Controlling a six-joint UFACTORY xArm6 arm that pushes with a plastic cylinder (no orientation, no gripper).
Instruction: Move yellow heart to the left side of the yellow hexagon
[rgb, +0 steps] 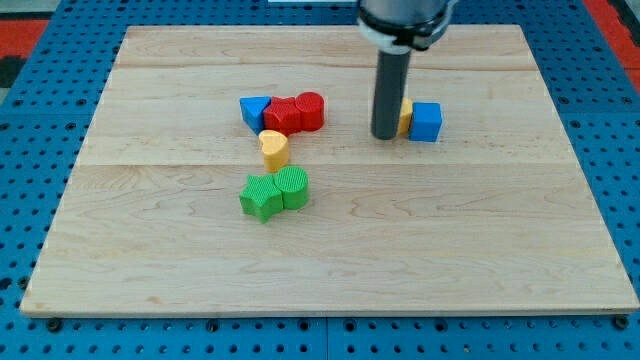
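Observation:
The yellow heart (274, 148) lies left of the board's middle, just below the red blocks. The yellow hexagon (405, 119) is mostly hidden behind my rod; only a sliver shows, pressed against the blue cube (427, 122) on its right. My tip (385, 135) rests on the board directly on the view's left of the yellow hexagon, touching or almost touching it. The tip is far to the right of the yellow heart.
A blue triangle (254, 111), a red star-like block (283, 116) and a red cylinder (311, 111) sit in a row above the heart. A green star (261, 197) and a green cylinder (293, 187) sit below it. The wooden board (330, 270) lies on a blue pegboard.

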